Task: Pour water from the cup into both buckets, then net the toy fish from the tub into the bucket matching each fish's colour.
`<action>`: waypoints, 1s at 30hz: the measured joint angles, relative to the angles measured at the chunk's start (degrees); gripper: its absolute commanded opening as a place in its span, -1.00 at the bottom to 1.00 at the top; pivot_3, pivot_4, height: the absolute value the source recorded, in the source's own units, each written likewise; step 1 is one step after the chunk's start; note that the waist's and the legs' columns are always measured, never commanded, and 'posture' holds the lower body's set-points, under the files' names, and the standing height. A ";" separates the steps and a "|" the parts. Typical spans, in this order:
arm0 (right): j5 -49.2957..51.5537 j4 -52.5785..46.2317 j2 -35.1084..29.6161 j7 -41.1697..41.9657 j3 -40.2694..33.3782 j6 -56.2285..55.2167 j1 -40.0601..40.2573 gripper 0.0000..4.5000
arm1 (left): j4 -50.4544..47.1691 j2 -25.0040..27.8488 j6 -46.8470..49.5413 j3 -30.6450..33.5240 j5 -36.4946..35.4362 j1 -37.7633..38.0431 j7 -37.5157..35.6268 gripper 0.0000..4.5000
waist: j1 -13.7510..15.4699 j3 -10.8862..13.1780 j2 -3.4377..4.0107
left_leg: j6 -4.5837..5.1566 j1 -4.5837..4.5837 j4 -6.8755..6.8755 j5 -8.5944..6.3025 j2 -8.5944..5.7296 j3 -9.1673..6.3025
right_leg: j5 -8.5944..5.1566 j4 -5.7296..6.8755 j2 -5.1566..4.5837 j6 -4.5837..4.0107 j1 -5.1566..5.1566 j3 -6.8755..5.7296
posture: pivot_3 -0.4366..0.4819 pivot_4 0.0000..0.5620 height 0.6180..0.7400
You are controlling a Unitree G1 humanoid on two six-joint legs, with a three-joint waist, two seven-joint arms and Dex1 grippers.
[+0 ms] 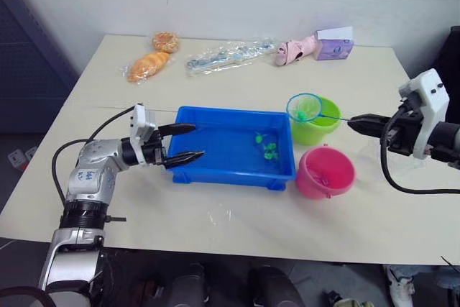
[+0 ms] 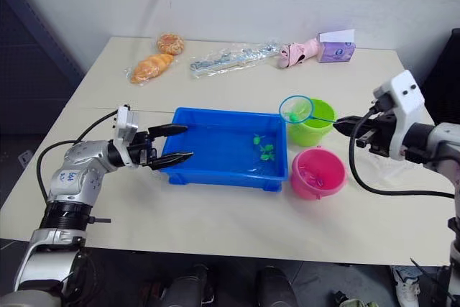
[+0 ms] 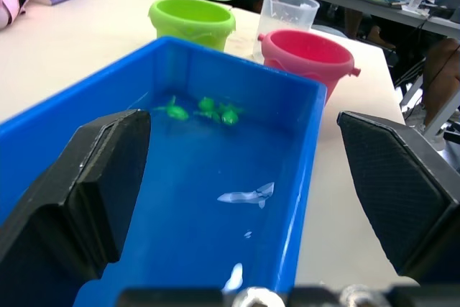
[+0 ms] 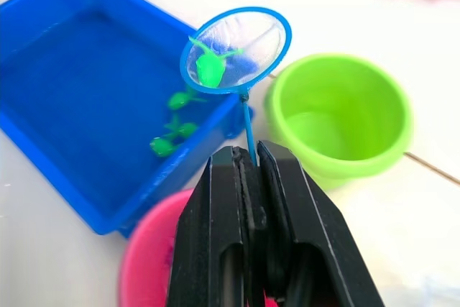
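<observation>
The blue tub [image 1: 230, 175] holds water and a few green toy fish [image 1: 267, 147] near its right end. To its right stand the lime green bucket [image 1: 316, 133] and, nearer, the pink bucket [image 1: 316, 188]. My right gripper [image 1: 357, 124] is shut on the thin handle of a small blue-ringed net [image 1: 305, 107]. The net hovers over the green bucket's left rim with one green fish [image 4: 209, 70] in it. My left gripper [image 1: 185, 141] is open, its fingers raised by the tub's left wall. The clear cup [image 3: 287, 16] stands to the right of the pink bucket.
At the table's far side lie two pastries [image 1: 149, 65], a clear plastic bag [image 1: 228, 55], a pink toy [image 1: 295, 51] and a purple box [image 1: 334, 44]. Bare tabletop [image 1: 237, 221] runs in front of the tub to the near edge.
</observation>
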 measured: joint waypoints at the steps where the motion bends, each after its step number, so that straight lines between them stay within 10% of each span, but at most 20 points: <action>1: -1.61 1.23 0.03 -1.27 0.12 -2.97 0.08 -1.00 | -0.06 -0.59 0.03 -0.12 0.02 -0.14 0.30 0.99 | -0.06 0.00 0.00 | -0.02 0.01 0.00 0.01 0.00 0.01 | 0.00 0.01 0.02 0.00 -0.02 0.01 | -0.05 -0.47 1.00; 30: -50.67 19.50 -5.63 -21.83 18.97 -71.53 7.81 -1.00 | -4.36 -4.51 -2.47 -2.55 0.66 -3.35 1.50 0.99 | 0.76 0.00 0.01 | -0.18 0.01 0.14 0.11 0.05 0.03 | 0.00 0.04 0.14 0.01 -0.02 0.03 | -0.05 -0.47 1.00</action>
